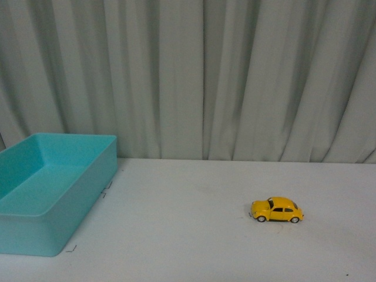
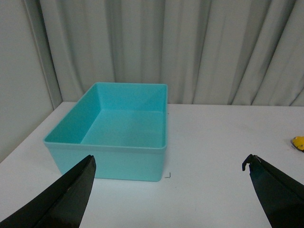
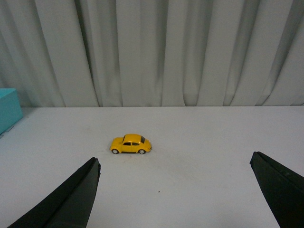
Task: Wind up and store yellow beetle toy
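The yellow beetle toy [image 3: 131,145] stands on its wheels on the white table [image 3: 199,190], ahead of the right gripper [image 3: 174,161] and a little off its centre line toward the bin side. Its long axis runs crosswise to that gripper's reach, roughly parallel to the line between the two fingers. The right gripper is spread wide and empty with nothing between it and the toy, so it looks the nearer arm. The left gripper [image 2: 169,161], also spread wide and empty, faces the turquoise bin [image 2: 118,164] just ahead of it and catches the toy only at the far edge of its view.
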Motion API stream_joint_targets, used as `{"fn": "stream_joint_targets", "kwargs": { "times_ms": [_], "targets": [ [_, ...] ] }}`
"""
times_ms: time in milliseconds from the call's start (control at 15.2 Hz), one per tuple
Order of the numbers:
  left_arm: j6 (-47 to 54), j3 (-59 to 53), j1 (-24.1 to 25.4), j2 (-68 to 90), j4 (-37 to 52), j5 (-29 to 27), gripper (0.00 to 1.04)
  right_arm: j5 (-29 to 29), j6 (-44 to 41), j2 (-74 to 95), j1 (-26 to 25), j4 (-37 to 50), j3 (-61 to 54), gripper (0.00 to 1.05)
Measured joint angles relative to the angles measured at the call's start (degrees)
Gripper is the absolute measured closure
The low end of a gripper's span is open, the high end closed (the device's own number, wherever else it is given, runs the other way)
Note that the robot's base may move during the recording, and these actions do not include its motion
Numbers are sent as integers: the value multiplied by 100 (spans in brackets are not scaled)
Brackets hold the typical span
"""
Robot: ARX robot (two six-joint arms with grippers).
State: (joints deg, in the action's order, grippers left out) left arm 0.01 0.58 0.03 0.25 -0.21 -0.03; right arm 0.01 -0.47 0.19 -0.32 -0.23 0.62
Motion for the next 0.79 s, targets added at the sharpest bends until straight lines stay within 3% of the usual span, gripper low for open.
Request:
{"fn": "stream_joint_targets", "kwargs": {
  "times_ms": [790],
  "targets": [
    [0,2,0,0,0,0,7,0,0,0,0,2,0,6]
  ]
}}
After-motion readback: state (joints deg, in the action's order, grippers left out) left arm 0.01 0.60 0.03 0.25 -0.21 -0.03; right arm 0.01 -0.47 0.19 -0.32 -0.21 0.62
